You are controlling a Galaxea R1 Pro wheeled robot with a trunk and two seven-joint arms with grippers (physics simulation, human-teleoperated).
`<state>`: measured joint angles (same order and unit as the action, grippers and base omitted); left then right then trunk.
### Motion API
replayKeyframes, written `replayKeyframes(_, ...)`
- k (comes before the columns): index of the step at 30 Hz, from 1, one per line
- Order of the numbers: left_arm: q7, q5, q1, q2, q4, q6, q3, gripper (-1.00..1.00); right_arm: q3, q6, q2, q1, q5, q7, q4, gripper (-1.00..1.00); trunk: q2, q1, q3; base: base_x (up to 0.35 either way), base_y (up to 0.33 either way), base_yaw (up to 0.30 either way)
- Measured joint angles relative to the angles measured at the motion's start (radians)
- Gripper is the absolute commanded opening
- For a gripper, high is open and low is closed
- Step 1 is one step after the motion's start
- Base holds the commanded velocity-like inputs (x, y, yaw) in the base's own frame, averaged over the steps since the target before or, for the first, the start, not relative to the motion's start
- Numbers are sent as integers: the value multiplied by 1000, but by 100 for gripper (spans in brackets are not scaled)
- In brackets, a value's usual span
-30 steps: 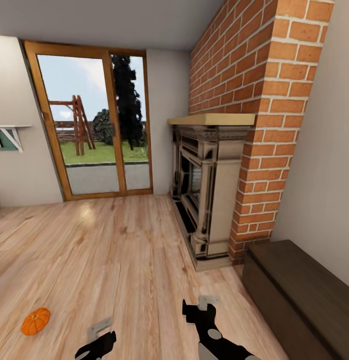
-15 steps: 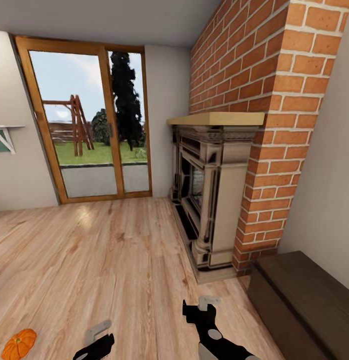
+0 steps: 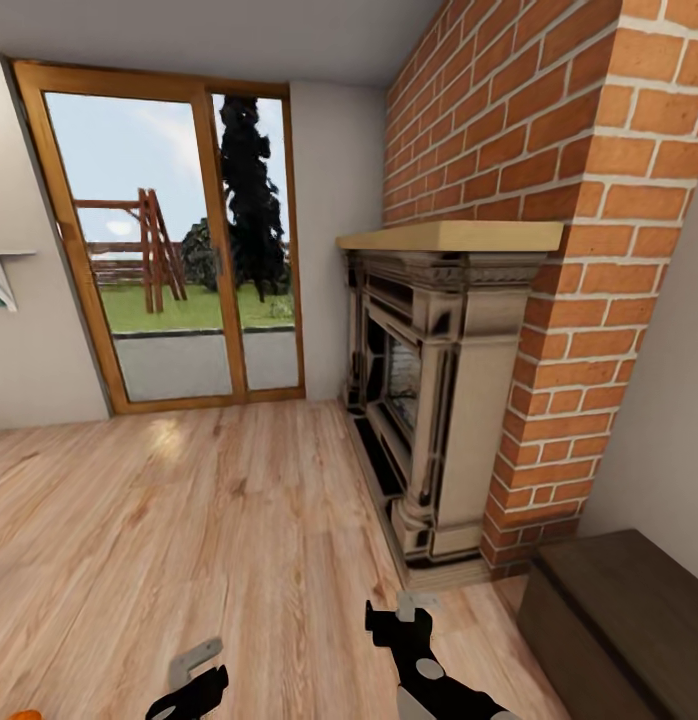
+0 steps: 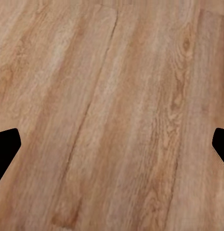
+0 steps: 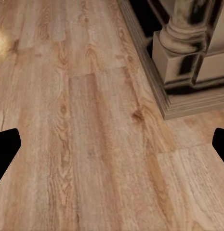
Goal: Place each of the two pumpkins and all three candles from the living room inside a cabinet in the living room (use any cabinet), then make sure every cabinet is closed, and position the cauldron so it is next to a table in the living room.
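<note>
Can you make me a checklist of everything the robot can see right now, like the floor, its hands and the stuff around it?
Surface: light wood-plank floor, bare under both wrist cameras.
Job's things: long low dark-brown wooden cabinet at lower right, shut; sliver of a bright-orange pumpkin at the bottom-left edge.
Clutter: nothing seen.
Grippers: left gripper open, empty; right gripper open, empty, above the floor.
Cables: nothing seen.
Surroundings: ornate cream fireplace in a red-brick chimney; wood-framed glass door onto a garden.
</note>
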<state>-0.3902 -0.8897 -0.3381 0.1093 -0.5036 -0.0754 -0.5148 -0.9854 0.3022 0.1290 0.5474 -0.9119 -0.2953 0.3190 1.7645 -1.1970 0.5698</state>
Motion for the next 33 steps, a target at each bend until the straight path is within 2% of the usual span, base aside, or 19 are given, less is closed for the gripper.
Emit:
replayKeyframes(15,0,0,0,0,0,0,-1,100,0,0,0,0,0,0,0,100,0,0,0,300,116,0)
replayKeyframes(21,1,1,0,-2,0,0,-1,100,0,0,0,0,1,1,1,100,0,-1,0,43,9,-79)
replayKeyframes(33,1,1,0,-2,1,0,-2,100,0,0,0,0,0,1,2,100,0,-1,0,1,0,-257)
